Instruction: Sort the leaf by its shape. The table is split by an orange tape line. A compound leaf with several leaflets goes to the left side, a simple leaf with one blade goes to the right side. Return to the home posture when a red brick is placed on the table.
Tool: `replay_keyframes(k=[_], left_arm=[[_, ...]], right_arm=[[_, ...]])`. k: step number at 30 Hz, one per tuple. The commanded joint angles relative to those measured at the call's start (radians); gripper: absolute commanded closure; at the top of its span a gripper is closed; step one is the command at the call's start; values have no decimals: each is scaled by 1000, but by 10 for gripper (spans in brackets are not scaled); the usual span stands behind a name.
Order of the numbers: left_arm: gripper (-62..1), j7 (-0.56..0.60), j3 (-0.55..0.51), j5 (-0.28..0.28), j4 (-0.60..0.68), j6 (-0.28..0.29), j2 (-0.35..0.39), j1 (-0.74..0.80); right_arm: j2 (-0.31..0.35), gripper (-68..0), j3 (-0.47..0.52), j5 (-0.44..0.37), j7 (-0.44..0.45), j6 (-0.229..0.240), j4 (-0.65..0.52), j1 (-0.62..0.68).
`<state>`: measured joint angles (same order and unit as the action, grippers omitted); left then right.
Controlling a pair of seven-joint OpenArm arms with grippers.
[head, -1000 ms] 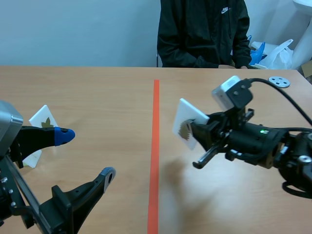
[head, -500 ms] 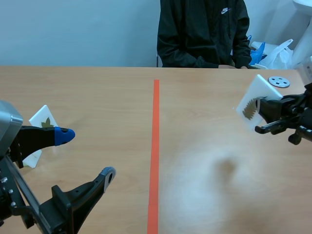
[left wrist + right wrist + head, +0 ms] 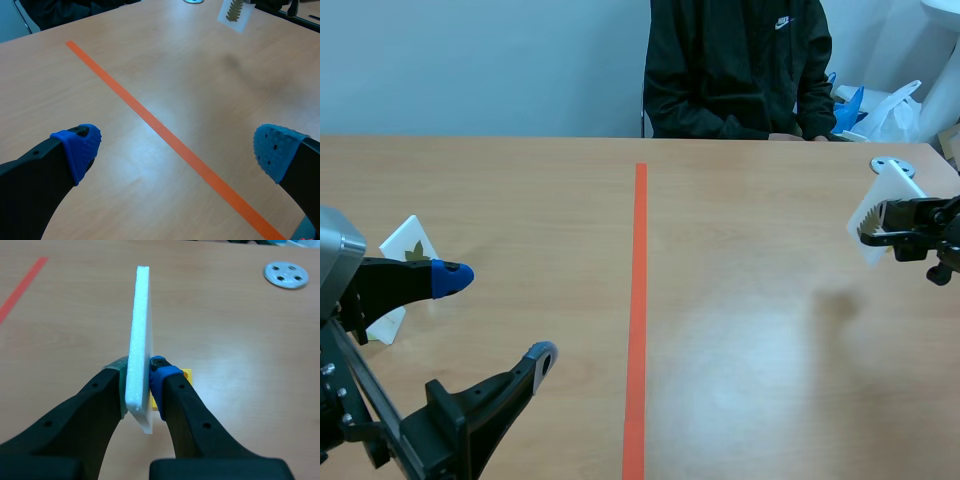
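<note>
A white foam card (image 3: 876,212) bearing a toothed brownish leaf hangs above the table's far right side, with my right gripper (image 3: 886,222) shut on it. In the right wrist view the card (image 3: 140,335) stands edge-on, pressed between the two fingers of the gripper (image 3: 138,385). The left wrist view shows the same card (image 3: 234,12) far ahead of my left gripper, beyond the tape. A second white card (image 3: 408,250) with a small leaf lies at the left, partly behind my left arm. My left gripper (image 3: 495,316) is low at the front left, open and holding nothing (image 3: 175,150).
The orange tape line (image 3: 638,300) runs down the table's middle (image 3: 165,135). A grey disc (image 3: 890,165) lies at the back right (image 3: 285,275). A small yellow piece (image 3: 185,374) shows just beyond my right finger. A person in a black jacket (image 3: 735,65) sits across the table.
My right arm has carried the card from just right of the tape line to the table's far right. The left arm and its card have not moved.
</note>
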<state>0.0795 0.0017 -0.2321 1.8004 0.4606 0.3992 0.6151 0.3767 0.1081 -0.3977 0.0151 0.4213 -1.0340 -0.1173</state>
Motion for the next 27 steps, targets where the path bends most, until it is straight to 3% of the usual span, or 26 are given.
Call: replay_keyframes(k=[1, 5, 9, 17, 27], left_arm=[[-623, 14, -5, -10, 3, -2, 0, 0], [-623, 14, -5, -10, 3, -2, 0, 0], [-623, 14, -5, -10, 3, -2, 0, 0], [-623, 18, -5, -10, 3, -2, 0, -1], [-623, 30, -5, -10, 3, -2, 0, -1]], right_arm=[[14, -19, -5, -13, 24, -10, 30, -53], [14, -19, -14, 11, 63, -17, 143, -125], [11, -19, -51, 39, 111, -90, 226, -180], [-17, -19, -90, 69, 183, -180, 341, -217], [-39, -20, -90, 80, 164, -190, 364, -215]])
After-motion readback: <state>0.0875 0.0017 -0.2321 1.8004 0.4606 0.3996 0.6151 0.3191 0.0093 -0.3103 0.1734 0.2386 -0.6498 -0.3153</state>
